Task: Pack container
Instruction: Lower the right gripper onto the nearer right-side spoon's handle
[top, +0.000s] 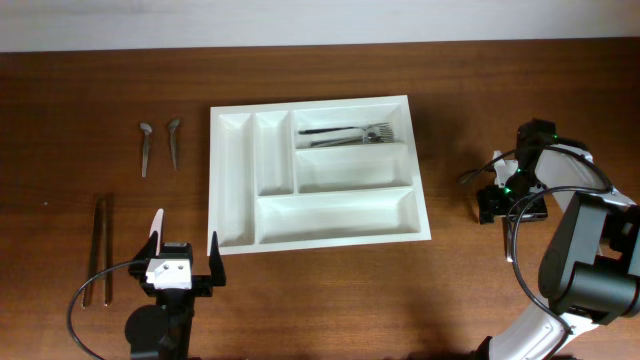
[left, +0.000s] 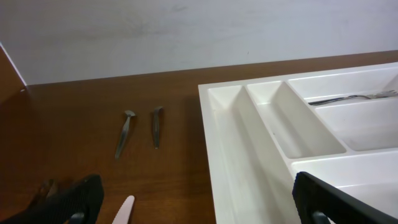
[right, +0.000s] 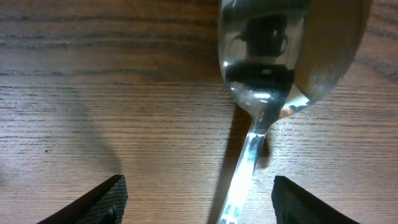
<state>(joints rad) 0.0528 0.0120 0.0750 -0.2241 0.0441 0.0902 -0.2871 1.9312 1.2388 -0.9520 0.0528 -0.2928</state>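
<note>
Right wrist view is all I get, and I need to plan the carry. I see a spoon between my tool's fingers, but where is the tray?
Observer: The white tray lies mid-table, to the left of the right tool.
Operator: Anything in it yet?
Observer: Forks lie in its far long compartment; the other four compartments look empty.
Operator: Is the other arm in the way?
Observer: Probably not. The left tool hovers open by the tray's near-left corner.
</note>
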